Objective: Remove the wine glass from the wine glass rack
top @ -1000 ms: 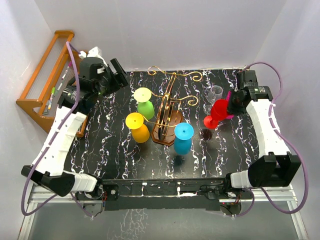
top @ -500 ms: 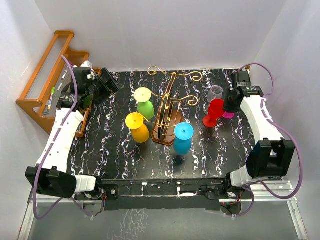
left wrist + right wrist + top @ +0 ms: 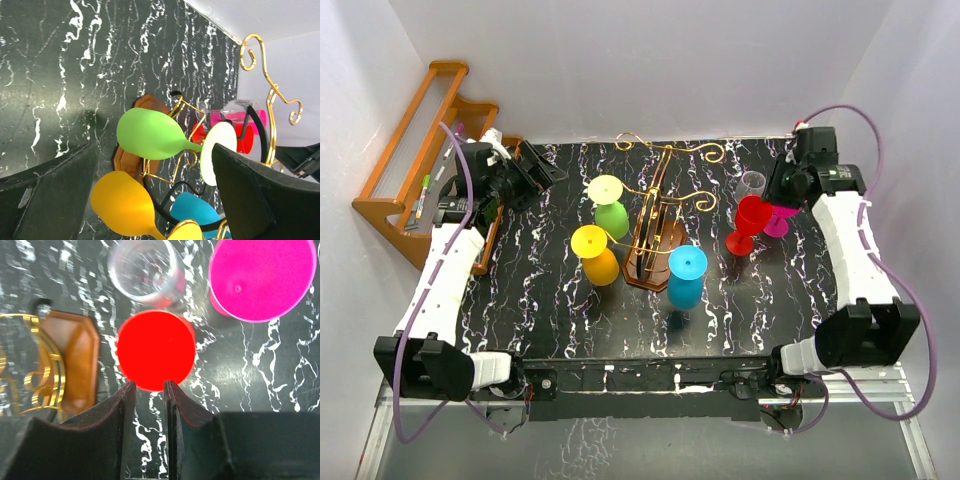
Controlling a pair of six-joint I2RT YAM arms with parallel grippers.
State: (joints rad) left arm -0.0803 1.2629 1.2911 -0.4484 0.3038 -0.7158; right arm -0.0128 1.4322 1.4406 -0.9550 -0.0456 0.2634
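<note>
Three hang bowl-down on the wine glass rack (image 3: 655, 215) at mid-table: green glass (image 3: 612, 218), yellow glass (image 3: 595, 255), blue glass (image 3: 686, 280). The left gripper (image 3: 542, 170), spread wide, faces the green glass from the left and is nearer. The right gripper (image 3: 149, 385), fingers slightly apart and empty, hovers over the red glass (image 3: 156, 349), which stands off the rack.

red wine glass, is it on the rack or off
Off: the red wine glass stands on the table apart from the wine glass rack, beside the pink glass.
</note>
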